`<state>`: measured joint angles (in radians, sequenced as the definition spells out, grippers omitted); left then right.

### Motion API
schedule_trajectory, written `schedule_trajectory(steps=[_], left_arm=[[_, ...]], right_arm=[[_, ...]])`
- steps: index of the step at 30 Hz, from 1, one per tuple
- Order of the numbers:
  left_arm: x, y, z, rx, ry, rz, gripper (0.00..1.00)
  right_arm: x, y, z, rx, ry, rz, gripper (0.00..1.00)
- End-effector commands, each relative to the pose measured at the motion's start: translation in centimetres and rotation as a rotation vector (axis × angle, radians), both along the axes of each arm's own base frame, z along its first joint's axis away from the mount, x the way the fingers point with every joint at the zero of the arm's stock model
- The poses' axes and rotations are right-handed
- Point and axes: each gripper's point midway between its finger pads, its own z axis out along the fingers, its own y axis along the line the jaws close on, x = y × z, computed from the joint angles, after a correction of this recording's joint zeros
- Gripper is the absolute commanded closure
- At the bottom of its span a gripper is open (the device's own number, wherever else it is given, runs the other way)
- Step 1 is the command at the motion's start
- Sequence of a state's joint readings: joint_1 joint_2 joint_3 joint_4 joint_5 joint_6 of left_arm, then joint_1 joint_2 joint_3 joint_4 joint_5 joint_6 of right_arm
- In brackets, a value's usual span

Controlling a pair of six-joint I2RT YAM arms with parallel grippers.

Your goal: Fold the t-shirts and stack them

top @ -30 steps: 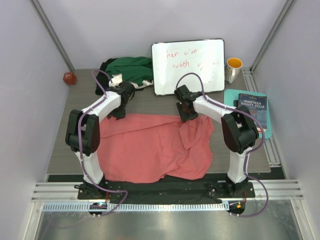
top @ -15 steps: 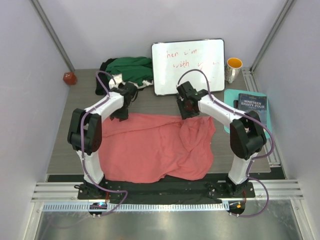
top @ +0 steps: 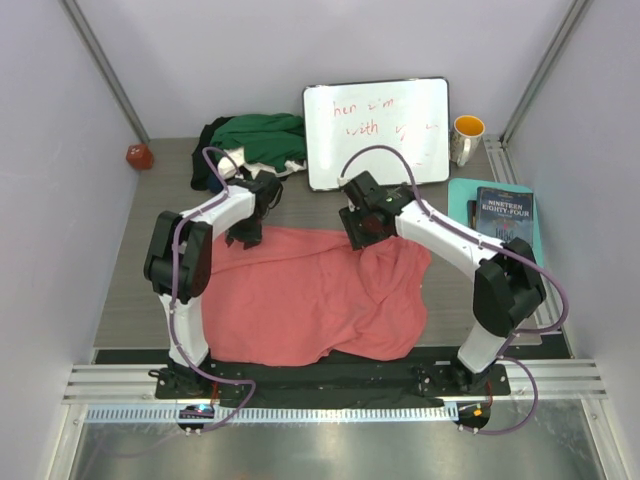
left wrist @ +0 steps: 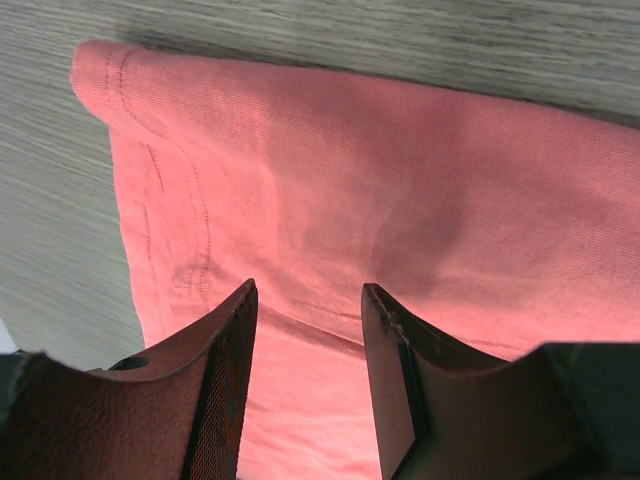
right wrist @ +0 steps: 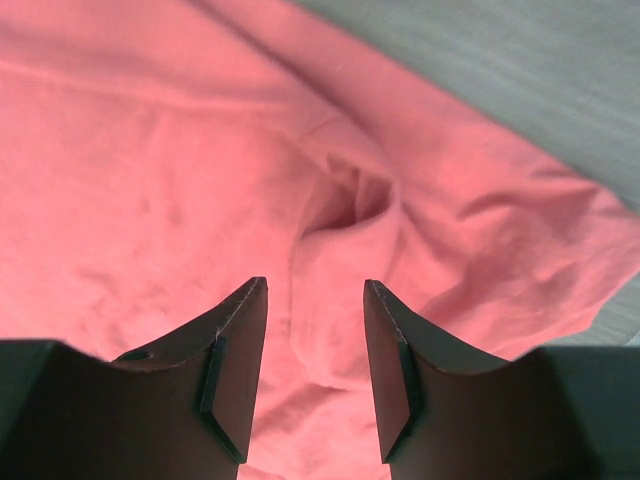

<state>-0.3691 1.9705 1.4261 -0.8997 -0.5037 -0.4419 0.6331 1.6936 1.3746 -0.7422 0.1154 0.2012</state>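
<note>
Salmon-pink t-shirt [top: 300,300] lay spread mid-frame on the table [top: 300,208], long axis left-right, far edge under the left end effector [top: 246,236] near its upper-left corner and the right end effector [top: 362,230] above the bunched upper-right fold, both partly open, empty.

Your grey wood-grain table [top: 300,208], pale lilac walls [top: 250,50] on three sides, slanted metal posts [top: 106,70] at its far corners, steel sheet [top: 330,455] before its near edge

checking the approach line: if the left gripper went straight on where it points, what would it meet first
The salmon-pink t-shirt, near its hemmed corner; the left gripper is open over it. How far above is unclear.
</note>
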Motion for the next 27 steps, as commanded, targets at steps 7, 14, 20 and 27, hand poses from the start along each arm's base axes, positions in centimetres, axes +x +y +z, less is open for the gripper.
schedule_trajectory(steps=[7,14,20,27], left_arm=[[1.0,-0.6,1.1,-0.013,-0.046,0.001,0.53],[1.1,-0.6,1.0,-0.013,-0.046,0.002,0.53],[1.0,-0.7,1.1,-0.012,-0.045,-0.001,0.54],[0.8,-0.6,1.1,-0.01,-0.043,-0.002,0.53]], right_arm=[[-3.5,0.1,-3.4,-0.094,0.114,0.05,0.51],[-4.1,0.0,-5.8,-0.141,0.182,0.064,0.51],[-4.2,-0.3,-7.4,-0.177,0.212,0.058,0.51],[-4.4,-0.1,-8.8,-0.173,0.238,0.062,0.56]])
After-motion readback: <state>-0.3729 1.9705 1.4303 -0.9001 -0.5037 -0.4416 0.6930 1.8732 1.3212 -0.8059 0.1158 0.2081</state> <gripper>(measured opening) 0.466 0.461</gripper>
